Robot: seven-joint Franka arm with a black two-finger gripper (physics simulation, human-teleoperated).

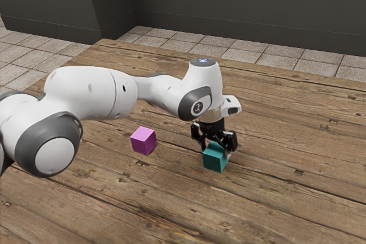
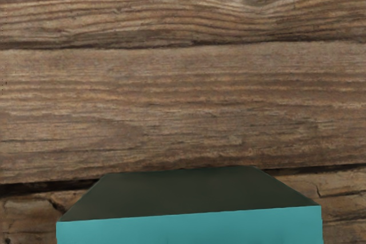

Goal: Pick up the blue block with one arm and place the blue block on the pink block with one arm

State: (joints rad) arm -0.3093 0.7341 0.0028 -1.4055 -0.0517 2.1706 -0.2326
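The blue block (image 1: pixel 216 160), teal in colour, rests on the wooden table near its middle. My gripper (image 1: pixel 215 147) hangs straight above it, open, with one black finger on each side of the block's top and a gap showing on both sides. In the wrist view the blue block (image 2: pixel 189 215) sits just under my hand, bright teal top face and dark side. The pink block (image 1: pixel 143 140) stands on the table toward the exterior view's left of the blue block, about two block widths away and apart from it.
The wooden plank table (image 1: pixel 286 198) stretches wide on all sides of the two blocks. My white arm (image 1: pixel 114 98) reaches in from the exterior view's left, passing behind and above the pink block. A tiled floor (image 1: pixel 274 55) and dark walls lie beyond the table's far edge.
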